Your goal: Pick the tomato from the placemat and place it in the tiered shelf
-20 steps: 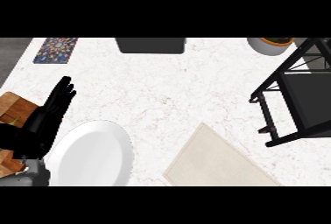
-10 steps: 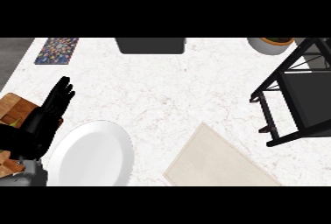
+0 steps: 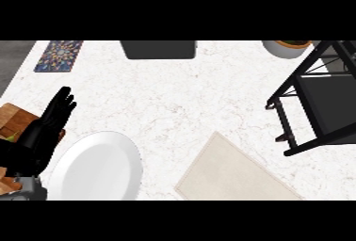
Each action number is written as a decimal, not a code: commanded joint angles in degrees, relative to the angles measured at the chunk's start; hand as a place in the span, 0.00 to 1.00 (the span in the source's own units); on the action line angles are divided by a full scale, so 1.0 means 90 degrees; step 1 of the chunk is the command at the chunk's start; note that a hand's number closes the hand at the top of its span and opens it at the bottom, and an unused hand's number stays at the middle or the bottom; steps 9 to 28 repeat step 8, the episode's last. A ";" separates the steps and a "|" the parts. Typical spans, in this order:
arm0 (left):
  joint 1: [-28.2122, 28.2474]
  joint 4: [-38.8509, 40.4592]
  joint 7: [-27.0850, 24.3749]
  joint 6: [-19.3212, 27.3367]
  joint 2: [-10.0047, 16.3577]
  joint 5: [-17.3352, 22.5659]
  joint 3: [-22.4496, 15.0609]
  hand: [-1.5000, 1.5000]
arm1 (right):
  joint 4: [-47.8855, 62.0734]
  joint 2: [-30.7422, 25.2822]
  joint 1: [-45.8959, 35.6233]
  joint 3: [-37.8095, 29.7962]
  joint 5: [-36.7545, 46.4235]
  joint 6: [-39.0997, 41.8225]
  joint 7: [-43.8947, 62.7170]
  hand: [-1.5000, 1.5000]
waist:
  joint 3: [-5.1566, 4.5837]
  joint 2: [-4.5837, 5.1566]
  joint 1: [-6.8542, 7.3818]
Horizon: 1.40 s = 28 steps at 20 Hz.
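Bare counter (image 3: 188, 103) is left open through the middle, bounded at lower left by the white plate (image 3: 97, 167) and at right by the black tiered shelf (image 3: 316, 99). The far edge is lined by a dark box (image 3: 158, 49), a patterned mat (image 3: 59, 55) and a pot (image 3: 285, 47); the flat placemat (image 3: 233, 172) is spread near the shelf.

Cut off and covered
Tiered shelf (image 3: 323, 106) at the counter's right edge, placemat (image 3: 233, 172) and plate (image 3: 97, 167) at its near edge are cropped; the left hand (image 3: 42, 136) covers part of a wooden board (image 3: 12, 116).
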 commanded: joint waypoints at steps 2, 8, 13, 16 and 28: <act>0.0158 -0.0043 -0.0129 0.0101 -0.0038 -0.0084 0.0054 0.50 | 0.0610 -0.0803 -0.0458 -0.1672 -0.1232 0.0865 0.0634 0.00 | 0.0009 -0.0036 -0.0155; -0.0013 0.0351 -0.0280 0.0000 0.0061 -0.0058 0.0159 0.50 | 0.1249 -0.1981 -0.0118 -0.3234 -0.2393 0.2004 0.0760 0.00 | 0.0008 0.0006 -0.0171; -0.0013 0.0351 -0.0280 0.0000 0.0061 -0.0058 0.0159 0.50 | 0.1249 -0.1981 -0.0118 -0.3234 -0.2393 0.2004 0.0760 0.00 | 0.0008 0.0006 -0.0171; -0.0013 0.0351 -0.0280 0.0000 0.0061 -0.0058 0.0159 0.50 | 0.1249 -0.1981 -0.0118 -0.3234 -0.2393 0.2004 0.0760 0.00 | 0.0008 0.0006 -0.0171; -0.0013 0.0351 -0.0280 0.0000 0.0061 -0.0058 0.0159 0.50 | 0.1249 -0.1981 -0.0118 -0.3234 -0.2393 0.2004 0.0760 0.00 | 0.0008 0.0006 -0.0171</act>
